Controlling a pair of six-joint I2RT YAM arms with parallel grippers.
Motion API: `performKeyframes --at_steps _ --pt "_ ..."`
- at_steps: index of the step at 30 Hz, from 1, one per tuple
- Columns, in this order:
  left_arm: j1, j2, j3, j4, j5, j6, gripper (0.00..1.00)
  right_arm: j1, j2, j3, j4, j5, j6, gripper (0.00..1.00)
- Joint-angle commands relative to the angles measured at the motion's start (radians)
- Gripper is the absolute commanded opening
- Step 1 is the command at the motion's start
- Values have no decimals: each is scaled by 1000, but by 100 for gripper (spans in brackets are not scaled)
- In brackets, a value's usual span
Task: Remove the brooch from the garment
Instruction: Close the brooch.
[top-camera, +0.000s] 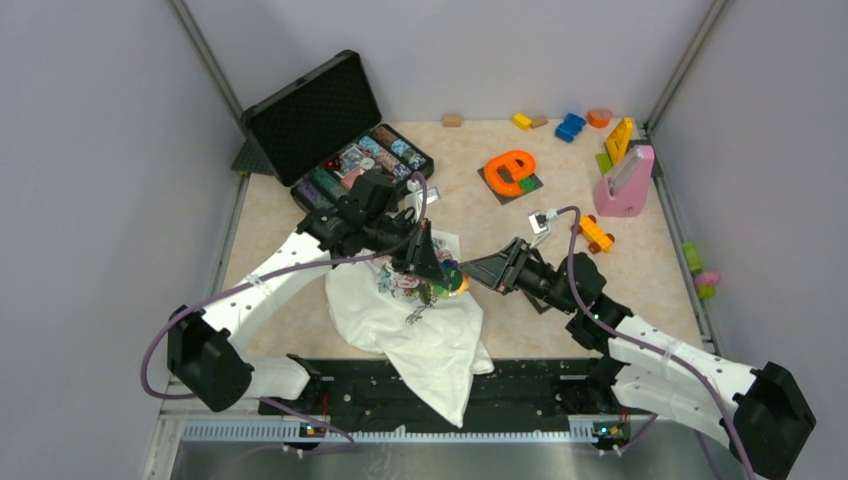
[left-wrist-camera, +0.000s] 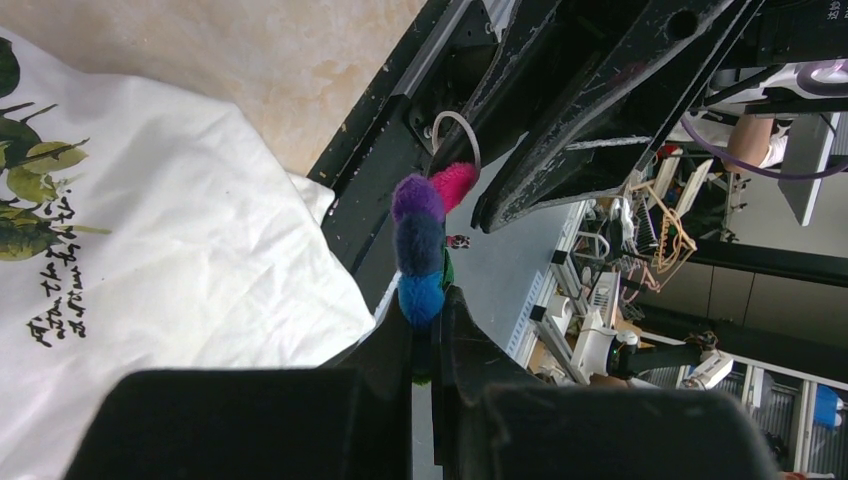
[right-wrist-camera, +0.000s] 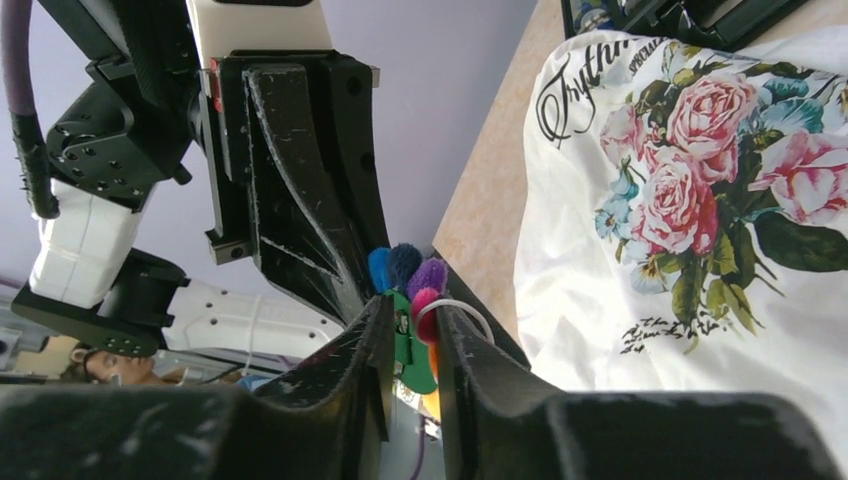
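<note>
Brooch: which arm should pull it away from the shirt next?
Neither, it's already off the shirt: the left pincer is shut on the brooch; the right pincer only flanks it, grip unclear.

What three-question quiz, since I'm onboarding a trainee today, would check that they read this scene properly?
1. True or false: the left gripper is shut on the brooch.
2. The T-shirt has a print of: A roses, B cars, C stripes.
3. Fill in: seen from the top camera, the open black case sits at the far ___ corner of the table.
Key: 1 true; 2 A; 3 left.
</note>
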Motion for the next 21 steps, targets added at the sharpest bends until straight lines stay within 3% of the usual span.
performKeyframes --at_steps 1,3,6,11,18,21 --pt "3 -30 1 32 12 -1 0 10 -25 8 25 18 -9 19" --pt "4 -32 0 32 12 -3 0 9 -25 8 25 17 -9 19" --pt "3 -32 -2 34 13 -4 0 9 -21 15 31 6 -10 34" --pt "3 -37 -3 35 15 -6 0 10 -10 33 34 -12 -16 47" --pt "3 -38 -5 35 14 -4 0 12 23 45 47 -34 -18 49" --pt "4 -42 -2 33 13 -7 0 16 34 53 49 -37 -19 41"
